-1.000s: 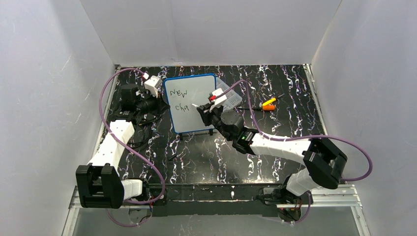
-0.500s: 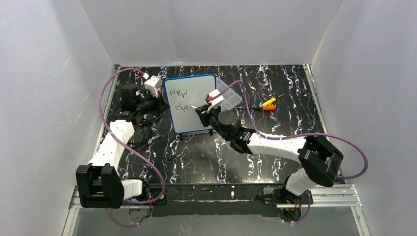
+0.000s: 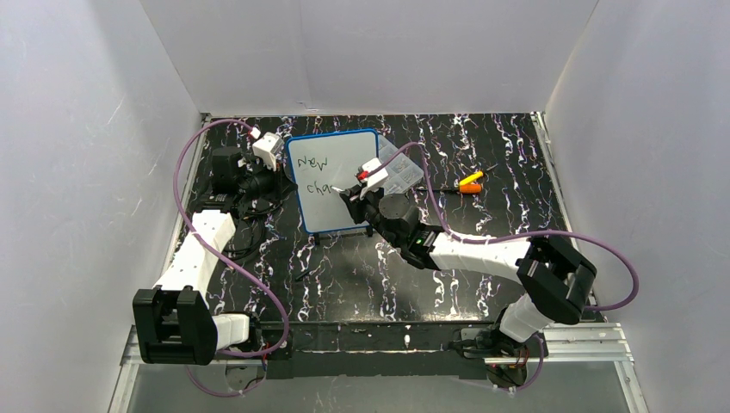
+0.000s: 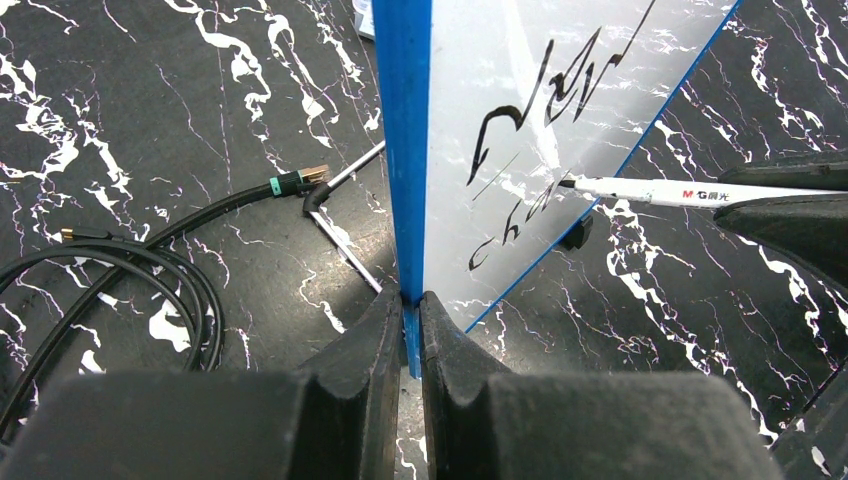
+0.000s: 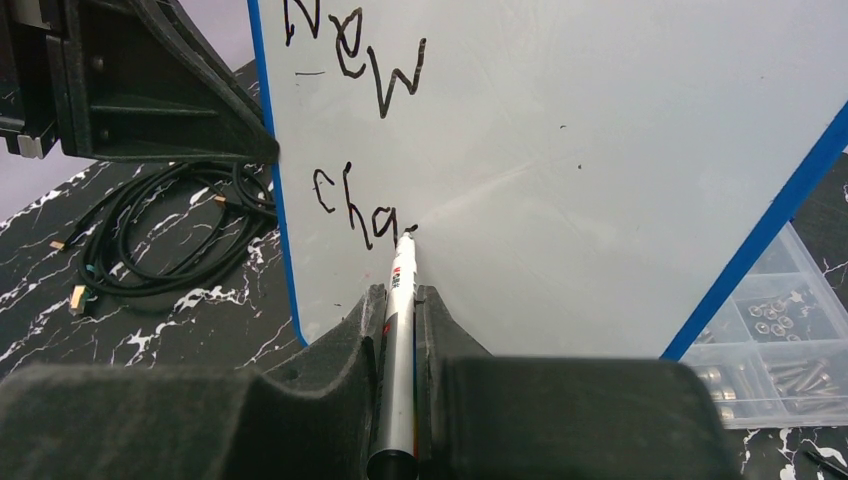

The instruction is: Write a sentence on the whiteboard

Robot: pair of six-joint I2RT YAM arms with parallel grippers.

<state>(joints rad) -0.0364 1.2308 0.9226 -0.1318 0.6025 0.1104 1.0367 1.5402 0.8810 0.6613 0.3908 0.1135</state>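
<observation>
The whiteboard (image 3: 340,168), white with a thin blue frame, stands tilted at the back middle of the table. My left gripper (image 3: 277,176) is shut on its left edge; in the left wrist view the gripper (image 4: 410,300) pinches the blue frame (image 4: 402,120). The sentence (image 3: 312,173) reads "New" and, below it, "cha". It also shows in the right wrist view (image 5: 365,130). My right gripper (image 3: 355,194) is shut on a silver marker (image 5: 400,320); its tip touches the board just right of "cha".
A clear plastic compartment box (image 3: 403,172) with screws lies right behind the board, also in the right wrist view (image 5: 775,345). An orange and yellow tool (image 3: 469,181) lies at back right. Black cables (image 4: 120,270) coil on the table left of the board.
The marker tip has shifted slightly down and left, and the last letter of "cha" has gained strokes. The left gripper and the board have not moved.
</observation>
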